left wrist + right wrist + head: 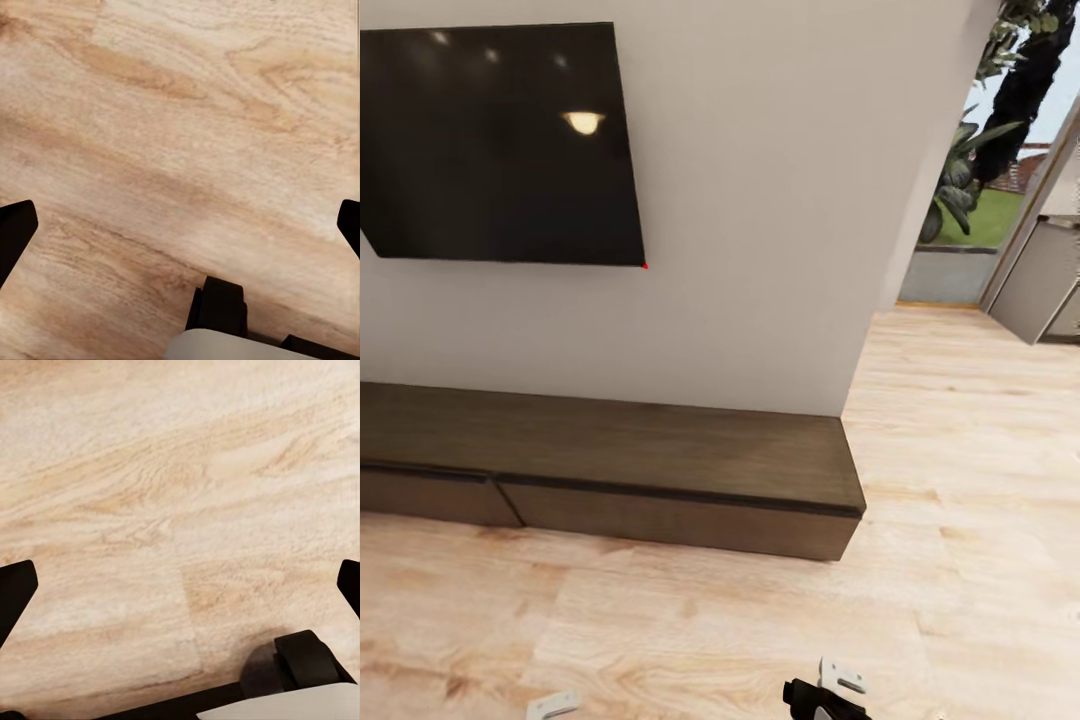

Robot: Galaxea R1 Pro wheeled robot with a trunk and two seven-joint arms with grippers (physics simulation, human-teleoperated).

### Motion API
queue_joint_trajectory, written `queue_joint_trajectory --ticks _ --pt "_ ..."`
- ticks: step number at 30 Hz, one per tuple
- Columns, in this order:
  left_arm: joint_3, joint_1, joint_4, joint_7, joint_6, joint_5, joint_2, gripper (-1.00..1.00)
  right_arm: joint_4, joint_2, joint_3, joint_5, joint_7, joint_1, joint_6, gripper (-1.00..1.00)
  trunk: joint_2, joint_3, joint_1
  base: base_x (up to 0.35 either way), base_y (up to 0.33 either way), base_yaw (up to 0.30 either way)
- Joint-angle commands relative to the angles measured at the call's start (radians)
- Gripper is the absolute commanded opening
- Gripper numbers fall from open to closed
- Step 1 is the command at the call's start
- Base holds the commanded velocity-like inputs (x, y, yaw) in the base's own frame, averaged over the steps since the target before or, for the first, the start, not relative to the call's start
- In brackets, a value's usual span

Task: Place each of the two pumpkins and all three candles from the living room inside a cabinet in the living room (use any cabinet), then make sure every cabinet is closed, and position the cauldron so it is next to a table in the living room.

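A long low dark brown cabinet runs along the foot of the white wall in the head view. Its two visible flat fronts are shut. Both wrist views look down on pale wood floor. My left gripper is open, its black fingertips far apart at the picture's edges with nothing between them. My right gripper is open in the same way, above bare floor. The pumpkins, candles, cauldron and table are out of view.
A black TV hangs on the wall above the cabinet. The wall ends at a corner; right of it the wood floor runs on toward a grey unit and a window with plants.
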Motion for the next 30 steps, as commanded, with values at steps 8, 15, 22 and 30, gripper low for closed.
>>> queue_joint_trajectory --ticks 8,15,22,30 --pt "0.000 0.000 0.000 0.000 0.000 0.000 0.000 1.00 0.000 0.003 0.000 0.002 -0.002 0.000 -0.004 1.00 0.000 0.000 0.000 0.041 0.051 -0.243" --pt "0.000 0.000 0.000 0.000 0.000 0.000 -0.001 1.00 0.004 0.004 0.001 0.007 -0.005 0.001 -0.009 1.00 0.000 0.000 0.000 0.141 0.067 -0.167" --pt "0.000 0.001 0.000 0.000 0.000 0.000 0.000 1.00 0.004 0.002 0.001 0.032 -0.006 0.002 -0.009 1.00 0.000 0.000 0.000 0.025 0.091 -0.014" --pt "0.001 0.001 0.000 0.000 0.000 0.000 0.000 1.00 -0.003 0.005 0.000 0.036 -0.005 0.002 -0.003 1.00 0.000 0.000 0.000 0.009 0.027 -0.001"
